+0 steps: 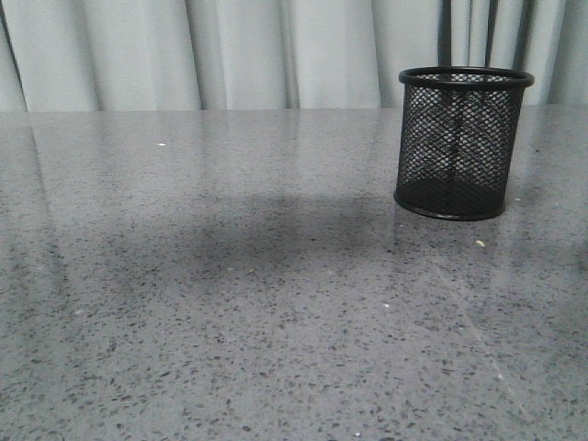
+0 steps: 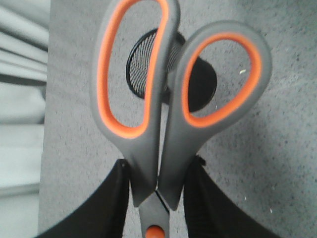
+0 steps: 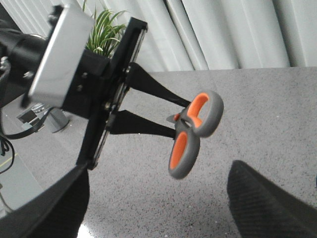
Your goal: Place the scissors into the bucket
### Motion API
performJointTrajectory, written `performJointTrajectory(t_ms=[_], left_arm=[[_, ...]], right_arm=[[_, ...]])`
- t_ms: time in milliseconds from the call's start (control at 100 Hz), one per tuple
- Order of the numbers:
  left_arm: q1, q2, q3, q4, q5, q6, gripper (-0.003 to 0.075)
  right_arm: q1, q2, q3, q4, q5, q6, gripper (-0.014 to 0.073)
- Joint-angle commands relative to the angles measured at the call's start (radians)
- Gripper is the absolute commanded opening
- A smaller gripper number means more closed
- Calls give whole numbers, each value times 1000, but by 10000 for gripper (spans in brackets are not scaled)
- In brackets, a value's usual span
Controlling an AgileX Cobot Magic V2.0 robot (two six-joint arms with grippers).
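Only wrist views: gripped scissors (image 2: 168,114).

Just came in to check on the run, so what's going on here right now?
The left tool is shut on the scissors, gripping them near the pivot with the orange-lined handles pointing away from the arm, up in the air above the grey table. The bucket stands upright and empty toward the right side of the table, and the left wrist view looks past the handles at it. The right tool is open and holds nothing. The scissors are not in the bucket yet.
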Motion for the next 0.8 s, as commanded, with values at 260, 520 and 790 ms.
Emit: performJointTrajectory(t_ms=[260,520,790], left_arm=[[-73,-37,-35,-18,-172,-9,42],[-73,-37,-35,-29,-187,-9,42],[-73,-37,-35,-41,-215,-9,42]], right_arm=[[4,114,-98,64,11,-32,521],[4,175,-98,85,-44,-32,521],[4,272,-98,278,-43,-125,520]])
